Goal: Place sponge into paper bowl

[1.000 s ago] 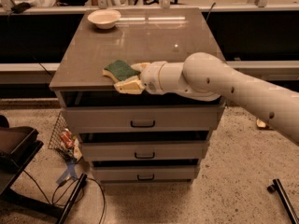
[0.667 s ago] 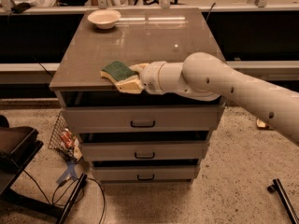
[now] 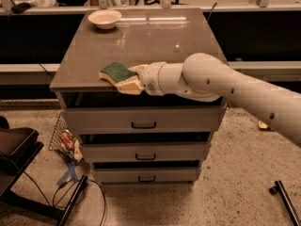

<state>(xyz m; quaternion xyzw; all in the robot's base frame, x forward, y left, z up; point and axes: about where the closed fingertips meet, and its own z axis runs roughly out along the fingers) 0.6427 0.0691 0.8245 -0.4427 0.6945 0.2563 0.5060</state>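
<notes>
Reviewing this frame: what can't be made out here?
Camera view:
- Whether the gripper, at the front edge of the cabinet top, actually grips the sponge: the wrist hides the contact.
- The paper bowl floor: hidden behind its near rim.
- The arm past the elbow: cut off by the right edge.

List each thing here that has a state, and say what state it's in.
Sponge: green side up, on cabinet's front edge, outside bowl.
Bowl: upright, empty, back left of cabinet top.
Gripper: low over cabinet front, against sponge's right end.
Drawers: three, all shut.
</notes>
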